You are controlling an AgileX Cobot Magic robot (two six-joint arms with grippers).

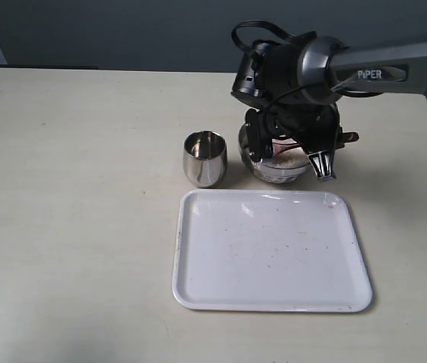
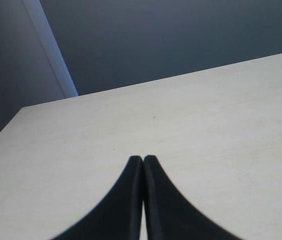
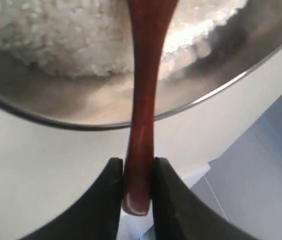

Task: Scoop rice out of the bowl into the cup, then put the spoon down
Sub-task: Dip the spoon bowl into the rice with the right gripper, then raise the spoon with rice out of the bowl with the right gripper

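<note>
Rice [image 1: 289, 160] sits in the bowl [image 1: 273, 174], just beside the cup [image 1: 204, 157] and behind the tray [image 1: 270, 249]. My left gripper [image 2: 143, 161] is pressed together above the table [image 2: 205, 125]. My right gripper [image 3: 137, 170] is clamped on the spoon [image 3: 143, 100] near the handle's end, and the handle crosses the bowl's rim, out over the grains.

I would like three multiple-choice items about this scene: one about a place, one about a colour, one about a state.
1. Where is the steel cup relative to the bowl?
A. inside it
B. beside it, on the exterior view's left
C. stacked on top of it

2. What colour is the tray?
A. white
B. red
C. black

3. What does the right gripper hold?
A. nothing
B. the cup's rim
C. the wooden spoon by its handle

Answers: 1 B, the cup stands on the table next to the bowl. 2 A, the tray is plain white. 3 C, both fingers clamp the reddish-brown handle.
</note>
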